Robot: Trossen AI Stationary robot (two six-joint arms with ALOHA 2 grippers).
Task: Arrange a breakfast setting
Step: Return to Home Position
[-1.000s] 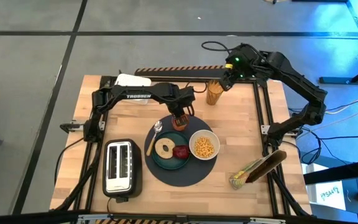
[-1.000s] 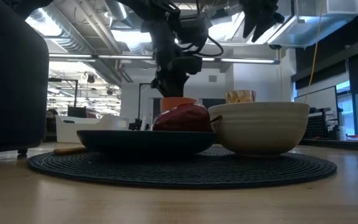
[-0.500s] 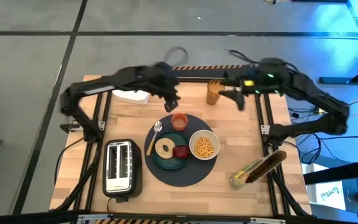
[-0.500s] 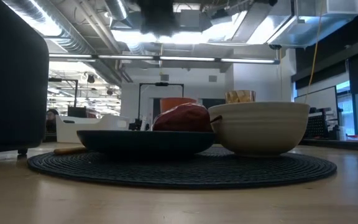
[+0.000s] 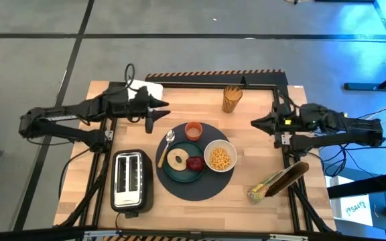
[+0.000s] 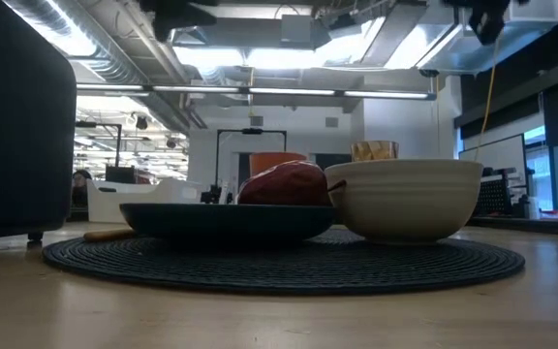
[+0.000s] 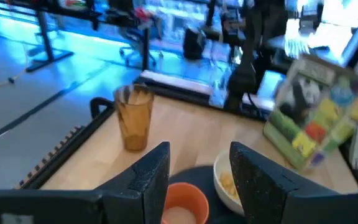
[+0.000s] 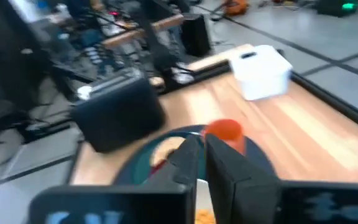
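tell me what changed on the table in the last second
The left pincer, open, left the orange cup and drew back toward the table's left side. The right pincer swung from near the amber glass back to the right side. Everything on the dark-grey mat stayed put.

The wooden table (image 5: 260,150) bears a round dark-grey mat (image 5: 197,192) between the left gripper (image 5: 149,124) and the right gripper (image 5: 254,123). A toaster (image 5: 129,179) sits near the left gripper, with a white box (image 5: 155,88) just beside that gripper. An amber glass (image 5: 231,99) and a printed bag (image 5: 277,181) are nearer the right gripper.
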